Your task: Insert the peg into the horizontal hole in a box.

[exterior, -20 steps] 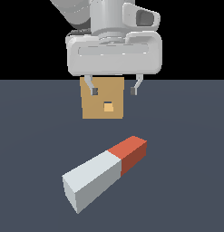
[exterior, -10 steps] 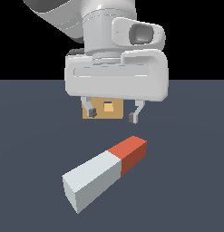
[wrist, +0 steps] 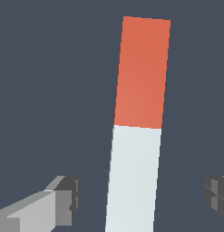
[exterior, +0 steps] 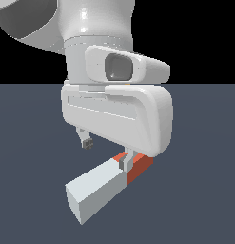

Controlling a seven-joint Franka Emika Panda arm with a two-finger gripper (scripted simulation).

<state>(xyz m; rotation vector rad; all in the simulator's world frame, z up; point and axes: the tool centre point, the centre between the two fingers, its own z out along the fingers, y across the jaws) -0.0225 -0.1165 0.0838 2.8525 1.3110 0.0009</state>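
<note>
The gripper has come down over the peg and is now hiding the box. Its fingers are standing wide apart, at 9 and 3 o'clock of the pale part, touching nothing. Grasping seems next.

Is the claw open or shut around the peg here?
Open: the claw straddles the peg, with bare floor visible between each fingertip and the peg.

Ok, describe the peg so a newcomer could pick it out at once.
Start at the big white hand hanging over the dark floor. Directly below it, between the open fingers, lies the peg: a long square bar, pale grey-white with one shorter red-orange end.
</note>
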